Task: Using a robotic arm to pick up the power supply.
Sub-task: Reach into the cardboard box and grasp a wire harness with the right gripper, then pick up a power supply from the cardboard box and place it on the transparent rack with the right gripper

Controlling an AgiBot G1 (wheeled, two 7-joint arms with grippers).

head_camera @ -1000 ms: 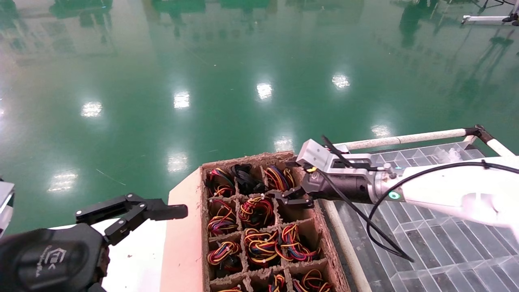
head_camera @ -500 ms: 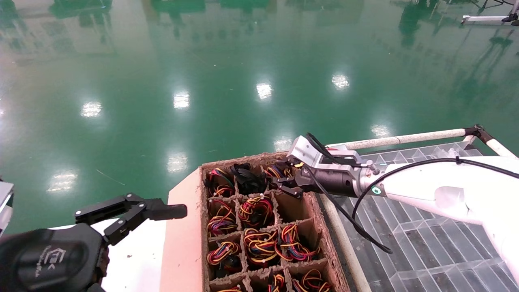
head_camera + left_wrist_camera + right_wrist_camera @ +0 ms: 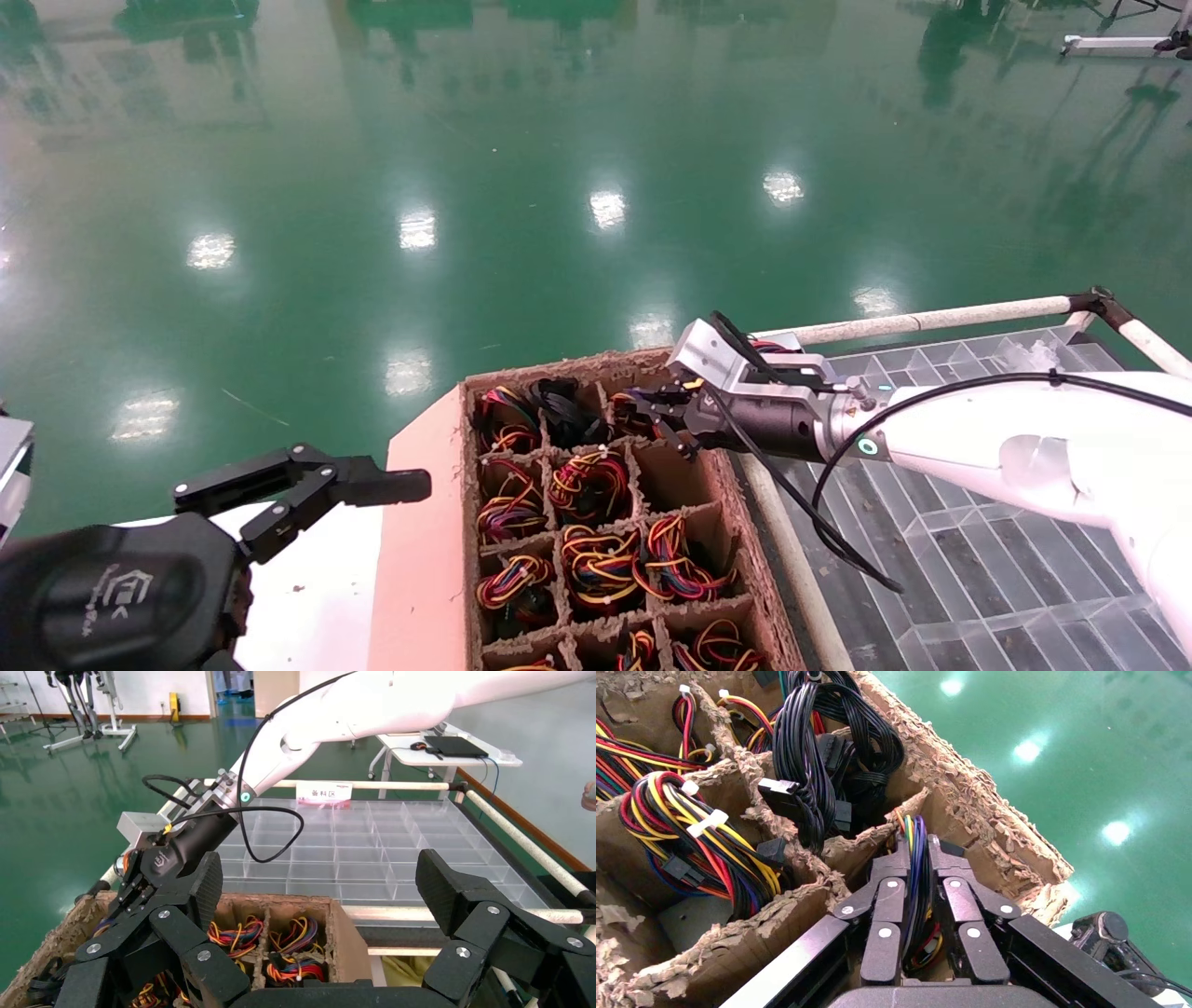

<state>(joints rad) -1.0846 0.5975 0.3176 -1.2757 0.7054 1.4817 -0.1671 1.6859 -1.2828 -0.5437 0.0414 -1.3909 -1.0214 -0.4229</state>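
The grey body of the power supply lay out of sight down in its cell of the cardboard divider box; only its wire bundle showed, pinched between the right gripper fingers. That box's near rows ran off the head view's lower edge. The left gripper, parked beside the box, was cut off at its base in the left wrist view.

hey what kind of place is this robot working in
Probably a factory or warehouse floor set up for parts sorting: a glossy green floor, a cardboard divider box full of wire bundles, and clear bins beside it.
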